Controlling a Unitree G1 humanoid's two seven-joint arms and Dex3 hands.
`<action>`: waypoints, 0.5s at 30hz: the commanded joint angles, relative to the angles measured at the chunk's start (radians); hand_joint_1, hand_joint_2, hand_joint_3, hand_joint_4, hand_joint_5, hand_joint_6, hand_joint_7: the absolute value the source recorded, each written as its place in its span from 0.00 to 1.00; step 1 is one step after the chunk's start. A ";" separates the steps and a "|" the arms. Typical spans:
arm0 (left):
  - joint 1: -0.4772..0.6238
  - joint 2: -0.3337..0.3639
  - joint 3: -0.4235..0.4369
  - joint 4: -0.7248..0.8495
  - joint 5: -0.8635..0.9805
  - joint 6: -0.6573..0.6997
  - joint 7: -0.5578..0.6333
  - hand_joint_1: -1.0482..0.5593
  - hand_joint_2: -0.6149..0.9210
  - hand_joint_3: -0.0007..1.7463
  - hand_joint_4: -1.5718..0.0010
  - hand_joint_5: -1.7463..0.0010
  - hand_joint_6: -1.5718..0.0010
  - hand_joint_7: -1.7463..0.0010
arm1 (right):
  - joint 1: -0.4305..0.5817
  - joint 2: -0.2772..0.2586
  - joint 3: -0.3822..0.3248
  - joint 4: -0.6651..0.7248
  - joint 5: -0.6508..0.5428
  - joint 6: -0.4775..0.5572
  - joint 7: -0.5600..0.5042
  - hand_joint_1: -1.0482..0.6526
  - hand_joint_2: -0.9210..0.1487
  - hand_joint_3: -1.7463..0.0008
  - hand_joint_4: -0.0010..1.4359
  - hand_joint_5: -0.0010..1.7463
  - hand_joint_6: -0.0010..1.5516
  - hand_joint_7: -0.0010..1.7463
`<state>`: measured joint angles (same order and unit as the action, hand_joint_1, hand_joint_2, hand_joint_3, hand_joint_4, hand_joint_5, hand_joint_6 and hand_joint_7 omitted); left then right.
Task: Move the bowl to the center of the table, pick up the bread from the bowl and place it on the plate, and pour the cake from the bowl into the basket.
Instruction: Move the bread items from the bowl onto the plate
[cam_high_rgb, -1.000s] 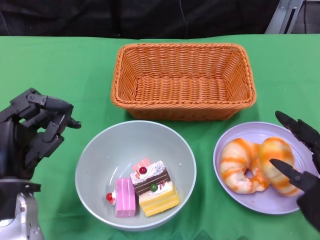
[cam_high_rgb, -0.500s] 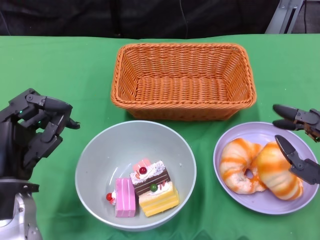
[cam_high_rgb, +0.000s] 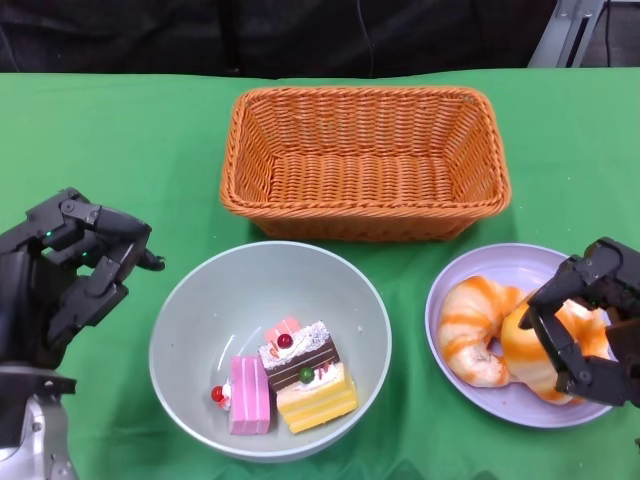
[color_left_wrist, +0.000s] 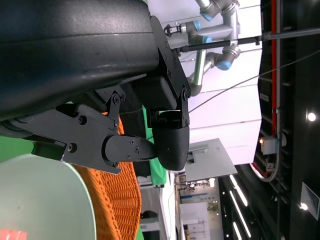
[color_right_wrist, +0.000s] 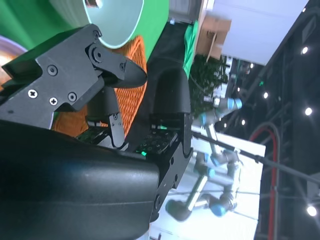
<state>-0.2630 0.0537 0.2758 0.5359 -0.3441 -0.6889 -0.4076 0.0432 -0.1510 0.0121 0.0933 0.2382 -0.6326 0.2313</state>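
**Bread on the plate, cake yet to be poured**

We see the right hand with fingers curled over the bread, which lies on the plate; whether it grips we cannot tell. The left hand holds nothing, fingers loosely curled just beside the bowl, which carries the cake. The basket stands behind. In our judgement, a one-sided grip on the rim could tip the bowl and spill cake onto the tabletop.

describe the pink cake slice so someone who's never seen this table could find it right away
Find the pale grey-green bowl in front of the wicker basket. The pink cake slice lies in the bowl's near part, beside the layered chocolate-and-yellow cake. It alone is plain pink and narrow.
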 joint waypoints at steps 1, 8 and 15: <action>0.020 0.023 0.003 -0.001 -0.008 -0.016 -0.025 0.57 1.00 0.18 0.47 0.25 0.39 0.48 | 0.000 -0.011 -0.026 -0.017 0.048 0.033 0.042 0.58 0.44 0.35 0.50 0.90 0.42 0.77; 0.037 0.026 -0.003 -0.006 0.006 -0.032 -0.033 0.57 0.99 0.18 0.47 0.25 0.39 0.47 | -0.026 -0.001 -0.045 -0.034 0.065 0.088 0.086 0.59 0.45 0.33 0.50 0.92 0.42 0.77; 0.052 0.034 -0.010 -0.007 -0.001 -0.040 -0.061 0.57 0.99 0.19 0.47 0.24 0.40 0.46 | -0.003 0.017 -0.034 -0.041 0.026 0.104 0.097 0.58 0.51 0.29 0.51 0.93 0.42 0.79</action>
<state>-0.2220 0.0665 0.2669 0.5354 -0.3452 -0.7115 -0.4531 0.0268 -0.1327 -0.0197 0.0667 0.2620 -0.5360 0.3251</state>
